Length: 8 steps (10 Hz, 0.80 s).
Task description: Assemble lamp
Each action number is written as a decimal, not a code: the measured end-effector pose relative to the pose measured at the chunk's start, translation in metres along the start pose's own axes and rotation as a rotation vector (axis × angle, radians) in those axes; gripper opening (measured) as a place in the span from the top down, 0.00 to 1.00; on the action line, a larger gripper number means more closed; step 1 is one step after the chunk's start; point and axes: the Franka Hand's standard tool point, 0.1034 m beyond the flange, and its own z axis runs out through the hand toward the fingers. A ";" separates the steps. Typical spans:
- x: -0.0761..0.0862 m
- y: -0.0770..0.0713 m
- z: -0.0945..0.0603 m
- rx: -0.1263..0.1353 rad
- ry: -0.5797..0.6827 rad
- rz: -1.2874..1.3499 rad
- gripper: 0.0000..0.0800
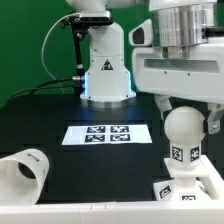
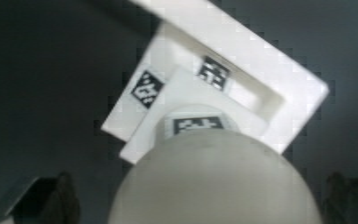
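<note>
The white bulb [image 1: 183,126] stands upright with its tagged stem in the blocky white base [image 1: 188,192] at the exterior view's lower right. My gripper [image 1: 188,114] hangs straight over it, one finger on each side of the round head. In the wrist view the bulb's head [image 2: 211,178] fills the space between the dark fingers [image 2: 48,198], and a dark gap shows on each side, so the jaws are open and not touching it. The base [image 2: 229,80] with its tags lies beneath. The tapered shade [image 1: 22,172] lies on its side at the exterior view's lower left.
The marker board [image 1: 107,133] lies flat on the black table in the middle. The arm's own pedestal [image 1: 106,70] stands at the back behind it. A pale table edge [image 1: 80,214] runs along the front.
</note>
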 end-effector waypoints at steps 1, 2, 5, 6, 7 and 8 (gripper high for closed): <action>0.003 -0.006 0.001 0.001 0.000 -0.163 0.13; 0.001 -0.006 0.003 -0.001 -0.003 -0.248 0.13; 0.003 -0.005 0.003 -0.001 -0.001 -0.399 0.13; 0.004 -0.005 0.003 -0.007 0.006 -0.512 0.13; 0.007 -0.003 0.006 -0.020 0.026 -0.678 0.13; 0.007 -0.001 0.009 -0.019 0.034 -0.759 0.13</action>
